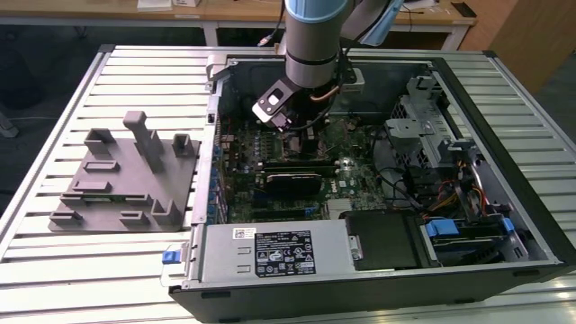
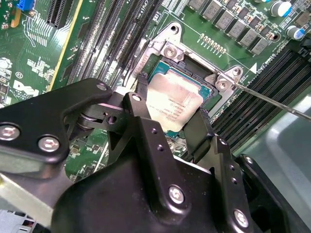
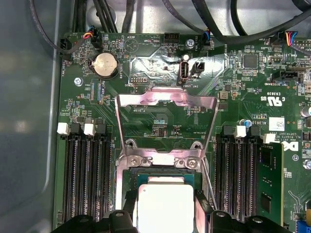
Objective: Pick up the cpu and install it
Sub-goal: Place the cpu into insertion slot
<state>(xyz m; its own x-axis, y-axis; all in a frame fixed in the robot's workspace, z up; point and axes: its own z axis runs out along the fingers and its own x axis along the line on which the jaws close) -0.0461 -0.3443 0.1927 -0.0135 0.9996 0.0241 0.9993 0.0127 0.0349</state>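
The big computer box (image 1: 360,291) lies open on the table (image 1: 54,270), and the green board (image 1: 353,177) is inside it. The arm (image 1: 315,34) reaches down into the box. The gripper (image 2: 171,97) is open just as wide as the cpu (image 2: 175,109). Its black fingers (image 2: 199,131) are at two sides of the chip. The cpu is inside the square socket (image 2: 167,48). I cannot tell if it lies all the way down. The socket's metal lid (image 3: 167,99) is flipped up.

The jaws cover two edges of the cpu (image 2: 174,104) in the second wrist view.
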